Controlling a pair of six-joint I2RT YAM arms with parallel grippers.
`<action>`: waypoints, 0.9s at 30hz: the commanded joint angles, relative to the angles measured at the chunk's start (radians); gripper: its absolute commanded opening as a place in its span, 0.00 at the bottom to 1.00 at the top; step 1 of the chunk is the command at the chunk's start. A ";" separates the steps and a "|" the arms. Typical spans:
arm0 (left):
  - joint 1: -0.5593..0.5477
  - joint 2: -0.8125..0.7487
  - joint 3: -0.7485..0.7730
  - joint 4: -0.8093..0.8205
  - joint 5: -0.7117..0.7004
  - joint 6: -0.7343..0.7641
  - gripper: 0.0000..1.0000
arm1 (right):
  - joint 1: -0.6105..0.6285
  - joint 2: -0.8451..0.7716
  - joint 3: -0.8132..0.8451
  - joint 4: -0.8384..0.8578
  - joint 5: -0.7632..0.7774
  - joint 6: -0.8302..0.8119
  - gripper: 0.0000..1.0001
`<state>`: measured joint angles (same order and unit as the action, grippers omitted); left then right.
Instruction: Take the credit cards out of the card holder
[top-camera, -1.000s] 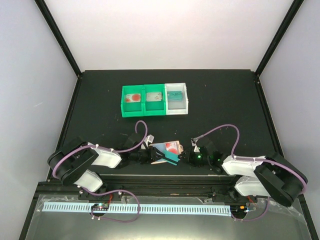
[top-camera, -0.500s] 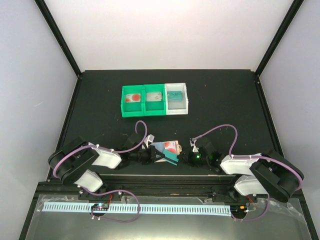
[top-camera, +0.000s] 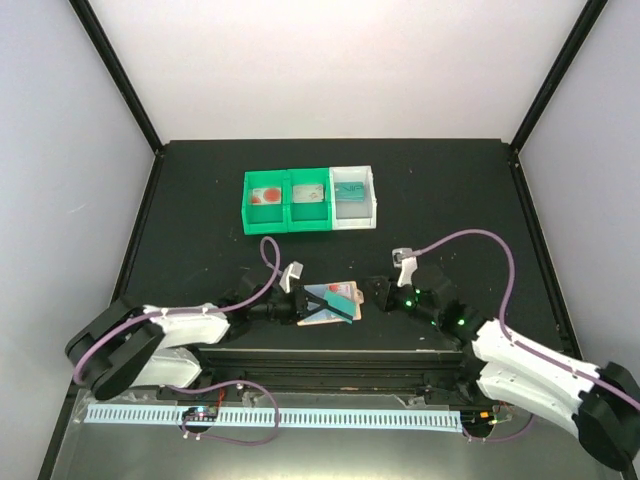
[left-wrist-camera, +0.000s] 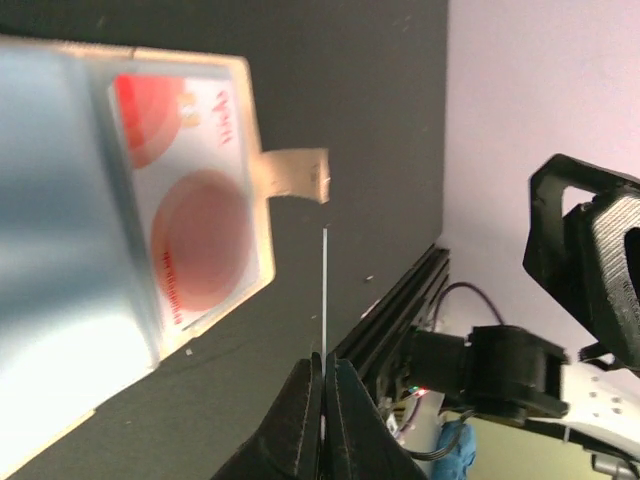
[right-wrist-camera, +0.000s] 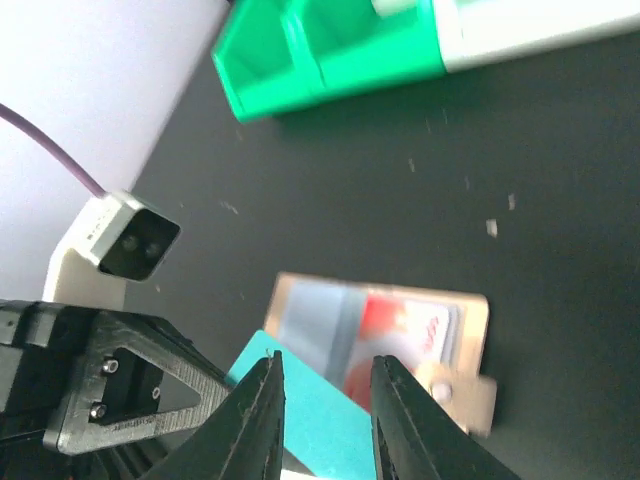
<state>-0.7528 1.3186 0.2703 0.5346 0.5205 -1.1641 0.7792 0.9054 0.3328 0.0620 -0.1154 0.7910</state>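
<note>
left gripper (left-wrist-camera: 324, 362): clamped tight on the teal card (right-wrist-camera: 300, 400). The left wrist view shows the card edge-on, as a thin pale line rising from the fingertips.
right gripper (right-wrist-camera: 327, 365): fingers parted with nothing between them. It hovers just beside the card holder on its right side.
card holder (right-wrist-camera: 468, 325): lies open and flat on the black table (top-camera: 450, 220), near the front edge between the two arms. Its snap tab (left-wrist-camera: 295, 172) sticks out sideways.
red-and-white card (left-wrist-camera: 195, 230): sits face up in the holder's pocket, with one edge along the tan rim.
teal card, position: tilted over one corner of the holder. It looks free of the pocket, but the overlap in the top view hides how much clearance it has.
green bins (top-camera: 285, 226) and white bin (top-camera: 355, 223): a row toward the far side, well apart from the holder, each with something card-like inside.
step in hand: most likely carrying the pinched teal card away from the holder.
doing it well: the left gripper should draw the card along its own plane first and swing it aside only once the trailing edge is clear of the rim. That way the card does not hook the rim and drag the light holder.
steadying: the right gripper could press on the tan rim or the tab, not on the red-and-white card, to pin the holder to the table.
risk: the card is thin and slick and held by a narrow margin, so it may pivot or slip during a fast swing.
</note>
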 joint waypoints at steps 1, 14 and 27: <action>0.040 -0.131 0.007 -0.092 0.002 -0.006 0.01 | 0.007 -0.144 -0.023 0.103 0.114 -0.282 0.24; 0.193 -0.608 0.065 -0.449 0.067 -0.184 0.01 | 0.024 -0.253 -0.196 0.549 -0.130 -0.999 0.34; 0.196 -0.736 0.121 -0.475 0.198 -0.277 0.02 | 0.061 -0.034 -0.155 0.758 -0.165 -1.444 0.40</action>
<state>-0.5629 0.5823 0.3424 0.0925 0.6441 -1.3956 0.8299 0.8154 0.1345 0.6930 -0.2611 -0.4732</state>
